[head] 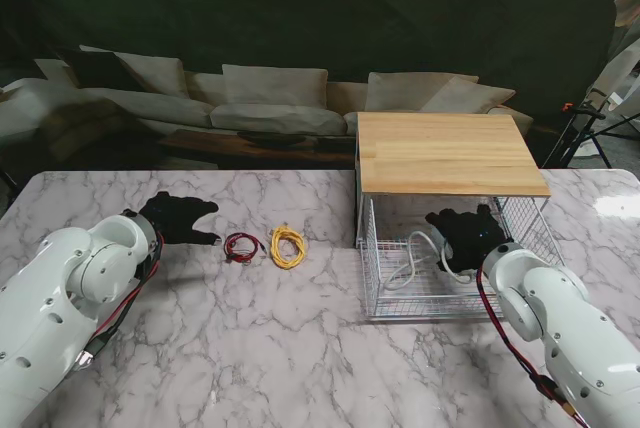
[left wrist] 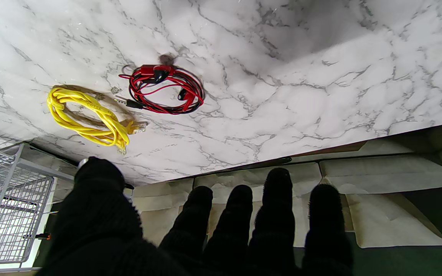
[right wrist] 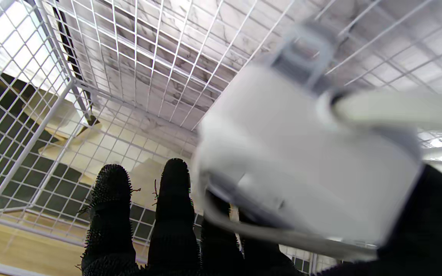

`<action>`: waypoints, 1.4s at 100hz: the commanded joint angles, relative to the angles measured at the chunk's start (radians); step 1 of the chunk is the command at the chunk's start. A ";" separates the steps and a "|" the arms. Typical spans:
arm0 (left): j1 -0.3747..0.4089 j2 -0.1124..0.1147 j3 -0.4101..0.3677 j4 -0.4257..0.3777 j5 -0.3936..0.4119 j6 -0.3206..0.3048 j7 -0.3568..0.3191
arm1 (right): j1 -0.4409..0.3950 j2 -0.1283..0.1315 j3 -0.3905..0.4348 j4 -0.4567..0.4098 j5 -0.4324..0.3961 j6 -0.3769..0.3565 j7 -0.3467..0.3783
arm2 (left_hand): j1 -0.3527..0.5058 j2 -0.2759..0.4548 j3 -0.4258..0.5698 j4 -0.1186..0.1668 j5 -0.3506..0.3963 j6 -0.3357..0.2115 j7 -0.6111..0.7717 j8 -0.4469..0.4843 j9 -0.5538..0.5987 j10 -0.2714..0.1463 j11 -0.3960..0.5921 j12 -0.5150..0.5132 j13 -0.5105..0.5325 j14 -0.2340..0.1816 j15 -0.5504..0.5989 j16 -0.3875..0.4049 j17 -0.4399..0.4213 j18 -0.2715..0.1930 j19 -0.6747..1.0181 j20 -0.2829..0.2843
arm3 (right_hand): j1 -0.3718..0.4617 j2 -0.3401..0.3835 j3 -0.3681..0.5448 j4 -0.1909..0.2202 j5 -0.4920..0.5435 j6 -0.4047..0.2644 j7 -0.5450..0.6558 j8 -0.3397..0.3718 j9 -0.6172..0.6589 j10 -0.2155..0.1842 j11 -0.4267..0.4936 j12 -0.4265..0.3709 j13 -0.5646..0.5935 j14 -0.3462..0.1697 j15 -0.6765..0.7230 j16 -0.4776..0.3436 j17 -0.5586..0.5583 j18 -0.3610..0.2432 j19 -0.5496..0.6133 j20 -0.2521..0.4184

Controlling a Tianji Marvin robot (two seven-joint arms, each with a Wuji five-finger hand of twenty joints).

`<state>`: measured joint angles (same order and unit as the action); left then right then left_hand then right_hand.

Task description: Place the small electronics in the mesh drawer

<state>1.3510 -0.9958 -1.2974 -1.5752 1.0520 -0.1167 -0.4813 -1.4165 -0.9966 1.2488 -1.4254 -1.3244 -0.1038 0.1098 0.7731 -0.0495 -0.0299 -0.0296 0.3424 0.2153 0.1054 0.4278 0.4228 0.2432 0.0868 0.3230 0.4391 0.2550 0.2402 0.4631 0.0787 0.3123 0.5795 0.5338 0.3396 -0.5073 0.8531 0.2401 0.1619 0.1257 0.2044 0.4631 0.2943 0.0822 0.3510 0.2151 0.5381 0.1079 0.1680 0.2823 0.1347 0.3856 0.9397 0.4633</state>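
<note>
The white mesh drawer (head: 372, 278) stands pulled out from under a wooden-topped unit (head: 447, 153) on the right. My right hand (head: 466, 237) is inside the drawer, open beside a white charger block (right wrist: 305, 153) whose white cable (head: 415, 258) trails over the drawer floor. A coiled red and black earphone cable (head: 243, 246) (left wrist: 163, 90) and a coiled yellow cable (head: 287, 245) (left wrist: 88, 119) lie on the marble between the hands. To the left of them my left hand (head: 180, 219) hovers open, fingers (left wrist: 278, 207) spread, holding nothing.
The marble table (head: 300, 348) spreads wide in front of me. A sofa (head: 250, 98) runs behind its far edge. The drawer's mesh walls (right wrist: 44, 115) surround my right hand closely.
</note>
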 commanded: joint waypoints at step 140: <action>0.005 0.000 -0.018 -0.004 0.002 -0.017 -0.010 | -0.026 -0.001 0.032 -0.079 -0.033 0.073 0.184 | 0.021 0.048 -0.003 0.013 -0.036 -0.012 -0.018 0.000 -0.026 -0.008 -0.020 -0.014 0.022 0.000 -0.020 0.003 -0.011 0.045 -0.033 0.010 | -0.035 0.383 -0.235 -0.230 0.080 0.015 -0.049 0.147 0.012 0.024 0.022 0.085 -0.037 0.003 -0.029 0.041 -0.066 0.090 -0.017 0.052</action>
<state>1.3552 -0.9959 -1.3157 -1.5753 1.0546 -0.1317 -0.4738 -1.4370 -0.9934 1.2814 -1.4948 -1.3685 -0.0509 0.2892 0.7731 -0.0495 -0.0299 -0.0296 0.3321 0.2153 0.1051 0.4278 0.4228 0.2430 0.0868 0.3229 0.4395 0.2550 0.2400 0.4631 0.0788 0.3123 0.5683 0.5338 0.2897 -0.0808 0.4881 -0.0269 0.2263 0.1251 0.1418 0.6267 0.2896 0.0830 0.3893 0.3075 0.4945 0.1037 0.1457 0.3107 0.0798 0.4243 0.9199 0.5007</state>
